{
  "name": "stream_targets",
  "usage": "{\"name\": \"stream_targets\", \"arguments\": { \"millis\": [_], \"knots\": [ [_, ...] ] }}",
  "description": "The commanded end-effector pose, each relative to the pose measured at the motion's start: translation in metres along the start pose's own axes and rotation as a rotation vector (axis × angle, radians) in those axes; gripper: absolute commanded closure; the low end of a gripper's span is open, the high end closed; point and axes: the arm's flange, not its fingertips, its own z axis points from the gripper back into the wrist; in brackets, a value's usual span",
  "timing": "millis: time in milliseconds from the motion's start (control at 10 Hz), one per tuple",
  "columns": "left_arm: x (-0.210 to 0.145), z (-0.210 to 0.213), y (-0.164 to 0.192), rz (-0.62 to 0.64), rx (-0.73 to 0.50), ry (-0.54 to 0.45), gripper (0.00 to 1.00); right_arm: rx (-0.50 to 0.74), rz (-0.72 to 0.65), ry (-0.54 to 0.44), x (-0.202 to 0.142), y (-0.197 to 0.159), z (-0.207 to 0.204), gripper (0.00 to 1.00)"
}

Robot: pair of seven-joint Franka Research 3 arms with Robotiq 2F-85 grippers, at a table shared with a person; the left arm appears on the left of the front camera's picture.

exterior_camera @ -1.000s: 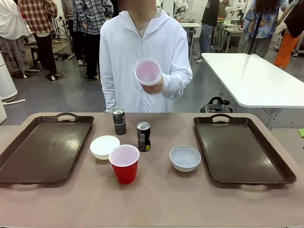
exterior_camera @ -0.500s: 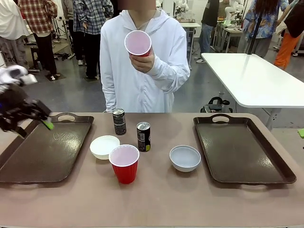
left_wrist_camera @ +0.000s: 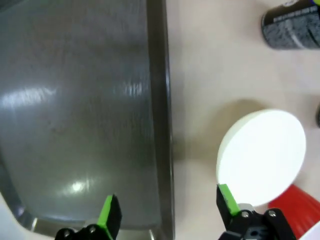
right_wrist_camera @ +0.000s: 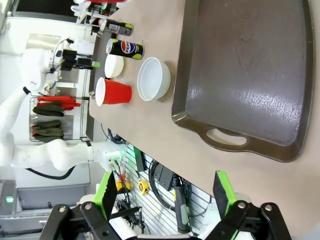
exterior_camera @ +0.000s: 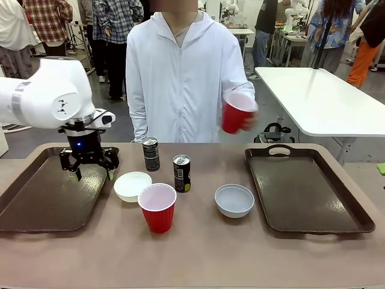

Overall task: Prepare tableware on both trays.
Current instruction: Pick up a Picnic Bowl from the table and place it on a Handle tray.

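My left gripper (exterior_camera: 91, 174) hangs open over the right part of the left tray (exterior_camera: 36, 198), just left of the cream-white bowl (exterior_camera: 132, 185). In the left wrist view its open fingers (left_wrist_camera: 167, 207) straddle the tray's rim (left_wrist_camera: 157, 100), with the bowl (left_wrist_camera: 262, 155) to one side. A red cup (exterior_camera: 157, 208), two dark cans (exterior_camera: 151, 154) (exterior_camera: 181, 173) and a grey-white bowl (exterior_camera: 234, 200) stand on the table between the trays. The person's hand holds a second red cup (exterior_camera: 236, 111) above the far edge. My right gripper (right_wrist_camera: 164, 190) is open, off the near end of the right tray (right_wrist_camera: 250, 65).
The right tray (exterior_camera: 313, 192) lies bare at the table's right. The person in a white hoodie stands at the far side, behind the cans. A white table (exterior_camera: 325, 96) stands farther back on the right.
My left arm has swung in from the left edge to above the left tray's right side. The person has brought the held red cup down from chest height to their side on the right.
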Motion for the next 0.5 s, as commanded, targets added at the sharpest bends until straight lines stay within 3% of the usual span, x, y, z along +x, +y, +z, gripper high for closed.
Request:
{"name": "stream_targets", "arguments": {
  "millis": [0,400],
  "knots": [
    [0.007,0.012,-0.008,0.003,0.016,-0.011,0.00,0.017,0.006,-0.007,0.001,-0.002,0.000,0.00],
    [0.007,0.001,-0.005,-0.012,0.002,-0.003,0.00,0.017,0.006,-0.007,0.001,-0.002,0.000,0.00]
  ]
}}
